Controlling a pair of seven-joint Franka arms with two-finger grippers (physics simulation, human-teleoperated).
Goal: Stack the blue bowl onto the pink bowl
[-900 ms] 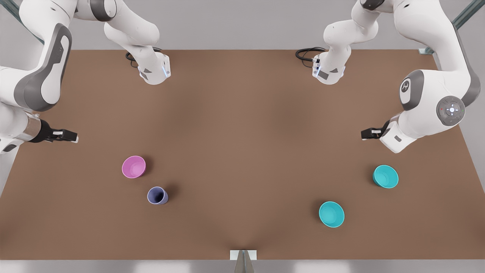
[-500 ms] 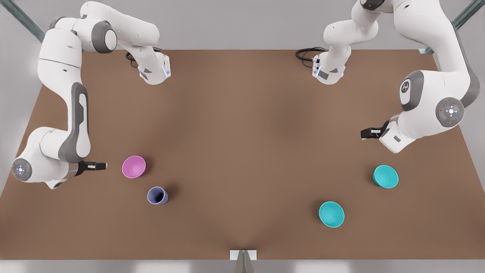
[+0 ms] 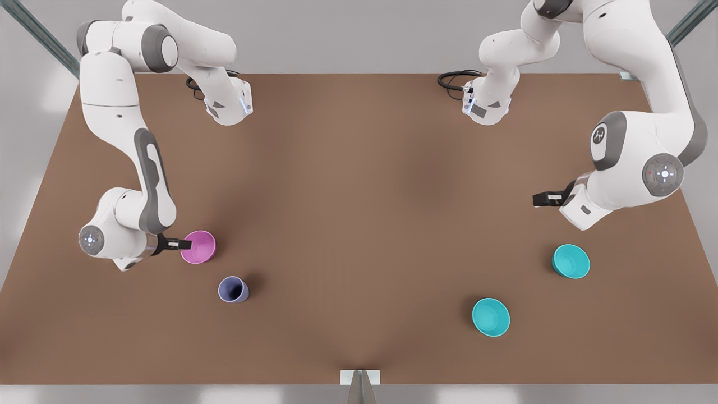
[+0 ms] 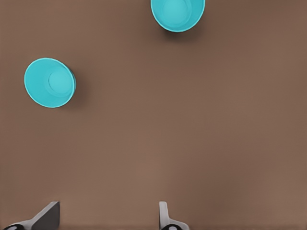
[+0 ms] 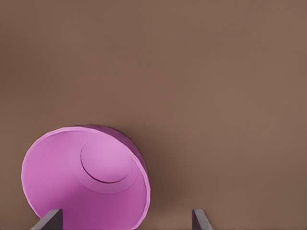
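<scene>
1. Your right gripper (image 3: 185, 244) is spread, holding nothing, at the pink bowl's (image 3: 198, 247) rim on the front view's left.
2. Your left gripper (image 3: 539, 198) is spread and empty, well apart from the bowls.
3. The blue bowl (image 3: 491, 317) sits on the front view's left, nearer the camera than the pink bowl. Judgement: the right arm is the nearer one, so use it.

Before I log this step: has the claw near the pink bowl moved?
Yes. The right claw travelled toward the front view's right and now sits at the pink bowl rim; the bowl stayed put.
</scene>
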